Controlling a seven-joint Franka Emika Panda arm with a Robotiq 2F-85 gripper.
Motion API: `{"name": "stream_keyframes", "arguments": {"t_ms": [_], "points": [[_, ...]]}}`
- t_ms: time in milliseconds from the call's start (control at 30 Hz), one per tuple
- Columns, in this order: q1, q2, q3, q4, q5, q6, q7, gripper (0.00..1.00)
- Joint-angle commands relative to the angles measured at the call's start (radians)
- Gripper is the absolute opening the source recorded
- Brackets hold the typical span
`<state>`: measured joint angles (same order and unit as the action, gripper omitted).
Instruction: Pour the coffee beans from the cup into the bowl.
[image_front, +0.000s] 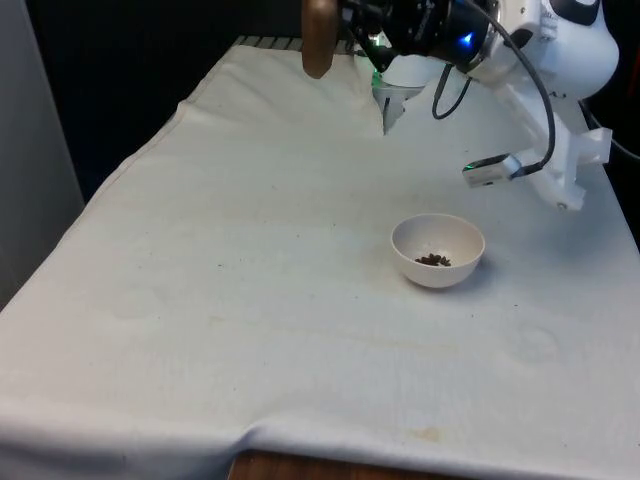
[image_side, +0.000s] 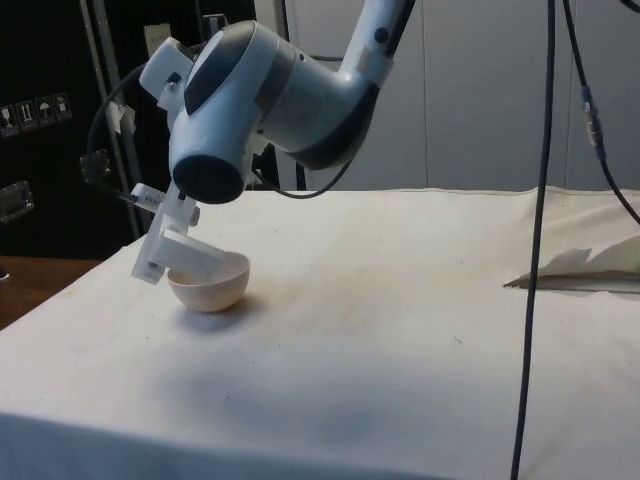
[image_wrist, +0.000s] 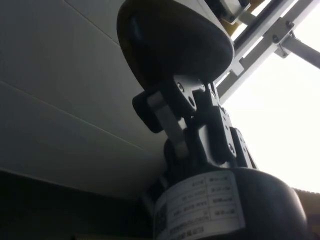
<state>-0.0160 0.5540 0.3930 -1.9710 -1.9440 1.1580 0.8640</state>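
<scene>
Though label unreadable, pincer around brown cup; beans in bowl

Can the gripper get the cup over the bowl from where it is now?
Probably yes: the gripper holds the brown cup high above the cloth, and nothing stands between it and the white bowl.

White bowl alone on the cloth, open room all around, arm overhanging it

Cup cut off above.
</scene>
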Motion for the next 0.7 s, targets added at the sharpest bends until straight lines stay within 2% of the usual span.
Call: {"name": "stream_keyframes", "arguments": {"t_ms": [0, 33, 167, 233, 267, 300, 533, 567, 600, 667], "points": [[-0.002, -0.002, -0.001, 0.000, 0.005, 0.004, 0.000, 0.00], [-0.013, -0.015, 0.004, -0.010, 0.016, 0.027, 0.000, 0.00], [-0.019, -0.024, -0.001, -0.009, 0.043, 0.049, 0.006, 0.00], [-0.019, -0.026, -0.006, -0.009, 0.052, 0.061, 0.010, 0.00], [-0.009, -0.018, -0.013, -0.001, 0.049, 0.043, 0.010, 0.00], [-0.020, -0.030, -0.012, -0.009, 0.062, 0.074, 0.015, 0.00], [-0.021, -0.039, -0.029, -0.008, 0.099, 0.112, 0.030, 0.00], [-0.011, -0.030, -0.035, -0.001, 0.089, 0.090, 0.028, 0.00], [-0.020, -0.042, -0.034, -0.008, 0.112, 0.122, 0.035, 0.00], [-0.021, -0.045, -0.037, -0.009, 0.125, 0.130, 0.040, 0.00]]}}
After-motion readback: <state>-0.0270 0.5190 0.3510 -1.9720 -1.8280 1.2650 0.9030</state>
